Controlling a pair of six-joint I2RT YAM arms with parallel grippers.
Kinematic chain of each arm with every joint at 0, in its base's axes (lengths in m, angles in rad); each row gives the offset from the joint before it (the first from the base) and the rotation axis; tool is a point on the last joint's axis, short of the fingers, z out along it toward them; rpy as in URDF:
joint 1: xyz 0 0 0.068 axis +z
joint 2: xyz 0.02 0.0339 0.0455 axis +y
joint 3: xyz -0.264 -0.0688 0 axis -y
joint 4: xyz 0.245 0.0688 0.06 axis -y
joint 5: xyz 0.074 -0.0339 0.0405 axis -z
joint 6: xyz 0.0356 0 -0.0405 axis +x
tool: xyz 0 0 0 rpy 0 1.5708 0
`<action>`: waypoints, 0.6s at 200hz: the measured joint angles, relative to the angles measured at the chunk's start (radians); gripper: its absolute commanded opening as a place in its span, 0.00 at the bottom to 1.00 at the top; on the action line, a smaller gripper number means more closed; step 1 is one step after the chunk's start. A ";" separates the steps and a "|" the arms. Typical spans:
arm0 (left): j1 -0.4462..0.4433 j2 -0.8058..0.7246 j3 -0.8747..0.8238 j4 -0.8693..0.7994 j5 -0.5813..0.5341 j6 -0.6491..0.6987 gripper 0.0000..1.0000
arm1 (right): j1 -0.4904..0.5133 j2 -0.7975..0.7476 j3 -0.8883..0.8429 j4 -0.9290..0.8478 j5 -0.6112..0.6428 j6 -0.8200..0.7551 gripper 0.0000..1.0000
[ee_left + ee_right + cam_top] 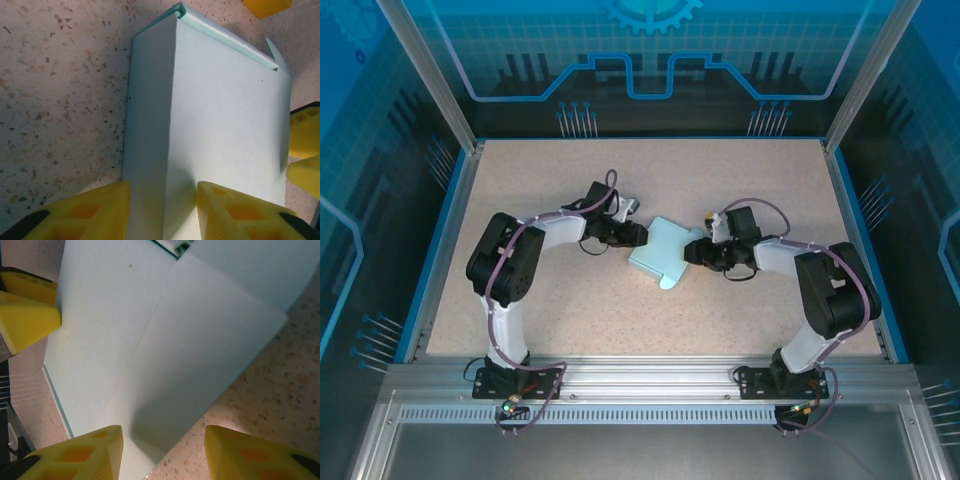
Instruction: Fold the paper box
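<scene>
Currently left fingers (85, 212) and right fingers (80, 455) straddle paper box (658, 252) edges, half-spread; grip unclear.

left gripper (638, 236) and right gripper (692, 252) block both ends of the paper box (660, 255); the table (740, 180) beyond it and nearer it lies open.

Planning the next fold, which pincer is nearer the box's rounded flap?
Right. The right pincer straddles the paper box beside its rounded flap; the left pincer straddles the opposite edge.
</scene>
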 measured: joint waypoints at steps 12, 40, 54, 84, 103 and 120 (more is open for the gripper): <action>0.000 0.000 0.005 -0.003 0.000 0.000 0.34 | 0.000 0.013 0.000 0.025 -0.013 0.010 0.40; 0.004 0.001 0.006 -0.006 0.002 -0.008 0.31 | 0.000 0.034 -0.006 0.082 -0.042 0.043 0.31; 0.014 0.001 0.000 0.000 0.010 -0.024 0.31 | -0.004 0.035 -0.013 0.115 -0.055 0.063 0.28; 0.046 0.001 -0.026 0.039 0.055 -0.054 0.30 | -0.006 0.040 -0.029 0.215 -0.095 0.118 0.21; 0.058 0.001 -0.031 0.046 0.069 -0.061 0.29 | -0.006 0.043 -0.040 0.290 -0.120 0.167 0.19; 0.061 0.001 -0.034 0.050 0.075 -0.064 0.29 | -0.007 0.044 -0.047 0.333 -0.132 0.208 0.18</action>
